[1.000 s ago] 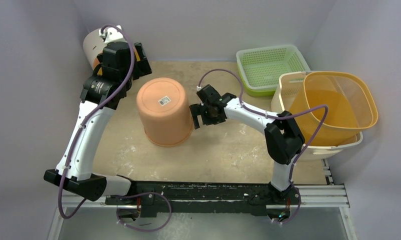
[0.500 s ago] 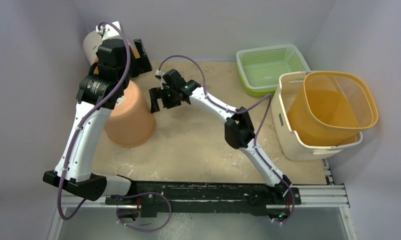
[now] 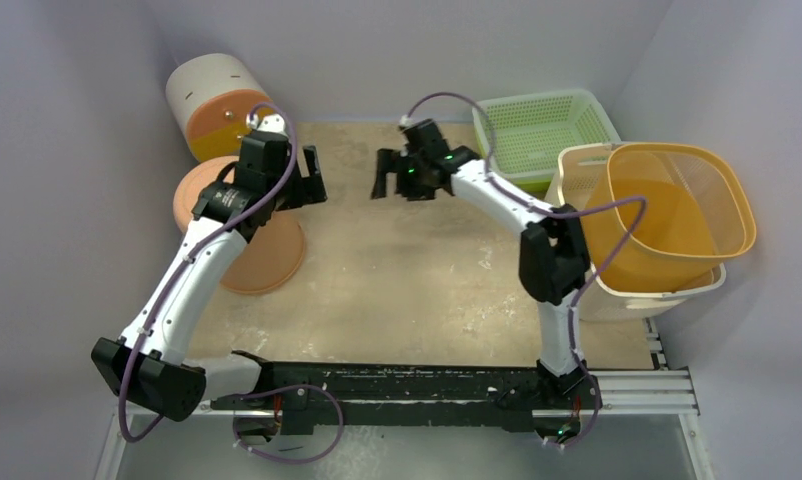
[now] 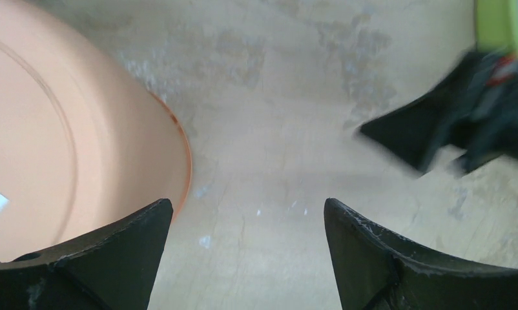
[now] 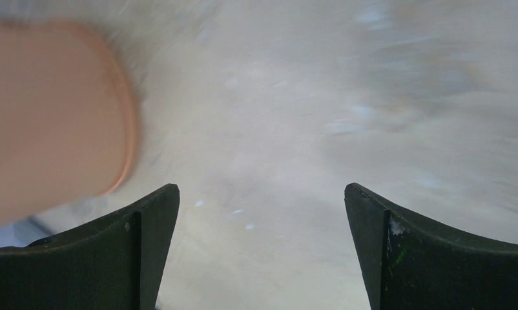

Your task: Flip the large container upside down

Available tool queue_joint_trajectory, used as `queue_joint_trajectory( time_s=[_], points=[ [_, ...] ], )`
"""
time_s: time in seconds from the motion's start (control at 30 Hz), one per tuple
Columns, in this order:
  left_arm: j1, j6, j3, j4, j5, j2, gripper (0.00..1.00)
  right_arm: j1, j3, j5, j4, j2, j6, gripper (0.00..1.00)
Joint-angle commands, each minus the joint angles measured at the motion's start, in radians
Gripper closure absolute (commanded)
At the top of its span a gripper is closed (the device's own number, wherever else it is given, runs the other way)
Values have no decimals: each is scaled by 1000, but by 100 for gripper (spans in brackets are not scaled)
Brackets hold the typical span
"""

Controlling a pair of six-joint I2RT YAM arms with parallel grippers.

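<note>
Slotted cream plastic tub (image 3: 575, 176) stands upright at three o'clock, holding a smooth orange bin (image 3: 667, 215). The left gripper (image 4: 247, 208) and right gripper (image 5: 261, 194) are both spread wide and empty.

Scuffed beige table (image 3: 407, 280) — peach bucket (image 3: 272, 250), green basket (image 3: 537, 125), cream tub (image 3: 577, 170)

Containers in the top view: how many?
5: peach bucket, inverted, left; white-and-orange cylinder, back-left; green basket, back-right; cream tub, right; yellow-orange bin nested in it. Smaller ones could hide inside.
</note>
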Motion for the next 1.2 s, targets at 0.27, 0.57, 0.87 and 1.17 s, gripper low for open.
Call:
queue_joint_trajectory(
  time_s=[0.27, 0.57, 0.87, 1.17],
  points=[
    [-5, -31, -338, 102, -68, -100, 16, -145, -273, 162, 24, -257, -24, 0],
    [53, 49, -360, 239, -371, 18, 12, -145, -153, 231, -72, -287, -122, 0],
    [198, 126, -352, 387, -353, 143, 12, -152, -61, 369, -179, -338, -189, 0],
    [210, 99, -273, 352, -88, 147, 10, -231, 94, 660, -386, -391, -239, 0]
  ],
)
